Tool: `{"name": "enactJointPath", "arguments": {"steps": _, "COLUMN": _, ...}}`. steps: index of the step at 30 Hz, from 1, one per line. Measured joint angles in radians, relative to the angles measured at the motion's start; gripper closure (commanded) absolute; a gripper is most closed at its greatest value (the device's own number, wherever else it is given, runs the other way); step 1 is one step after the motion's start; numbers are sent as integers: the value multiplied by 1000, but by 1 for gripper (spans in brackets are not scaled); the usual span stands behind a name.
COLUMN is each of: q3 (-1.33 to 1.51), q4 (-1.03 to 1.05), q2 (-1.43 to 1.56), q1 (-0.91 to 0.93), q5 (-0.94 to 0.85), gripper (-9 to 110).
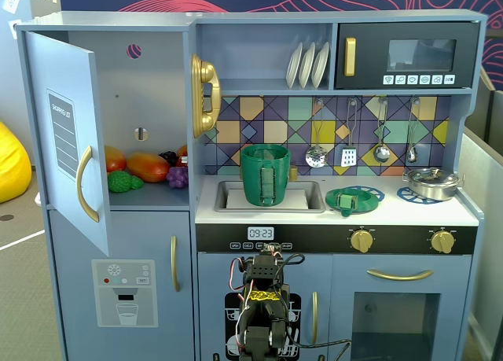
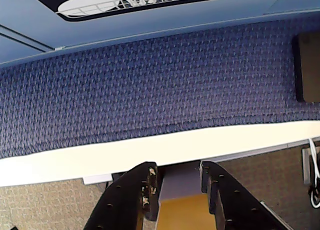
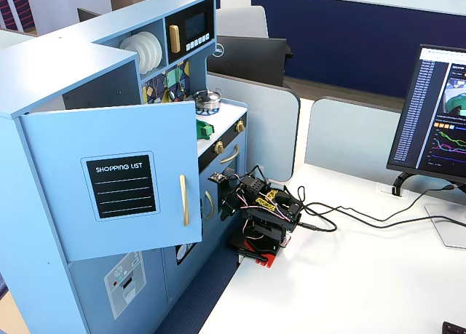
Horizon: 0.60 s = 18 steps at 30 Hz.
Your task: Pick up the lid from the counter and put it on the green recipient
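The green lid (image 1: 346, 200) lies on the left blue burner ring of the white counter (image 1: 416, 212). The tall green pot (image 1: 266, 174) stands upright in the sink recess, to the left of the lid, its strap handle facing forward. My arm (image 1: 263, 302) is folded low in front of the kitchen, well below the counter and far from both. In the wrist view my gripper (image 2: 177, 179) is open and empty, pointing down at blue carpet and the white table edge. In the side fixed view the arm (image 3: 263, 216) sits on the white table; the pot is hidden there.
A steel pan (image 1: 431, 182) sits on the right burner ring. The left cupboard door (image 1: 72, 145) stands open, with toy fruit (image 1: 145, 168) inside. Utensils (image 1: 348, 145) hang above the counter. A monitor (image 3: 440, 116) and cables (image 3: 349, 216) are on the table.
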Motion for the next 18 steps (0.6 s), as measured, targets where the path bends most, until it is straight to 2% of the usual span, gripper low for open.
{"name": "enactJointPath", "arguments": {"steps": 18, "q3": -14, "q4": -18, "q2": -3, "q1": 34, "q5": 72, "gripper": 101}}
